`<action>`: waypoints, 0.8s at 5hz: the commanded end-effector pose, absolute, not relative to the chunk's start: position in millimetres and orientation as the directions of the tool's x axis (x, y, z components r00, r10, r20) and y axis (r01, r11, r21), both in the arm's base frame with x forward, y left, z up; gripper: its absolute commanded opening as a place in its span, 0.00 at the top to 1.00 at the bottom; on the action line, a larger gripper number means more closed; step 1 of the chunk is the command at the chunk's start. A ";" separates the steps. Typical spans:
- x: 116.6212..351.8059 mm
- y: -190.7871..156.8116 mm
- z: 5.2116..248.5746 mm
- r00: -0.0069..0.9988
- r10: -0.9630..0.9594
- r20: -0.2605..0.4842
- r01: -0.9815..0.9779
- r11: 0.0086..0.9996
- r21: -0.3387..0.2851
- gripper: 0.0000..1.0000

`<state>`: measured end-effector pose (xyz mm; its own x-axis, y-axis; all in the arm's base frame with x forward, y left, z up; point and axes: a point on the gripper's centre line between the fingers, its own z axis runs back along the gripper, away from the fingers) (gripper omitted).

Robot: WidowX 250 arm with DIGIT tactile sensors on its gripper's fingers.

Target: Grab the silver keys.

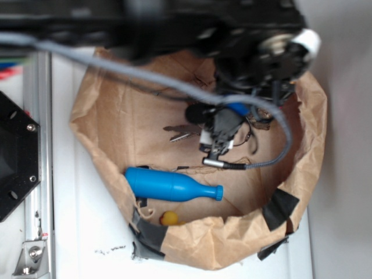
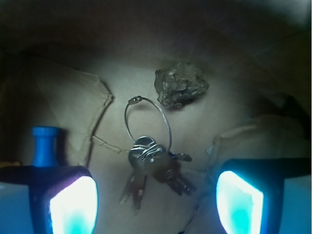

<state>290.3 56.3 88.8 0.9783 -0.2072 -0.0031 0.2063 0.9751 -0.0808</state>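
Claw spread over silver keys inside brown paper bag.

White bench (image 1: 81,232) carries a wide brown crumpled-paper bag (image 1: 110,116) w/ rolled rim, patched w/ black tape near its front edge. Black robot arm (image 1: 256,52) reaches in from above, grey cable looping across. Blue plastic bottle (image 1: 171,186) lies on its side on the bag floor; a small yellow object (image 1: 169,218) sits just beside it, nr the rim. Claw (image 2: 156,195) is spread wide, its two glowing blue-white fingers (image 2: 73,204) well apart, nothing pinched btwn them. Lumpy brown-grey rock (image 2: 181,84) rests on the paper, nr the top of the thin wire ring. Bunch of shiny silver metal keys on that ring (image 2: 153,163) lies flat on the paper, btwn the fingers in wrist view, not touching either.
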 end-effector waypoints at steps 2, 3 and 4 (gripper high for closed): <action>298.3 80.4 71.1 0.965 -0.234 0.118 0.241 0.969 -0.053 0.00; 297.9 81.0 64.6 0.963 -0.248 0.104 0.254 0.966 -0.041 0.00; 294.0 81.0 63.2 0.958 -0.262 0.116 0.268 0.963 -0.038 0.00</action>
<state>288.2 73.1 51.2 0.9603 -0.2687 0.0755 0.2738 0.9594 -0.0679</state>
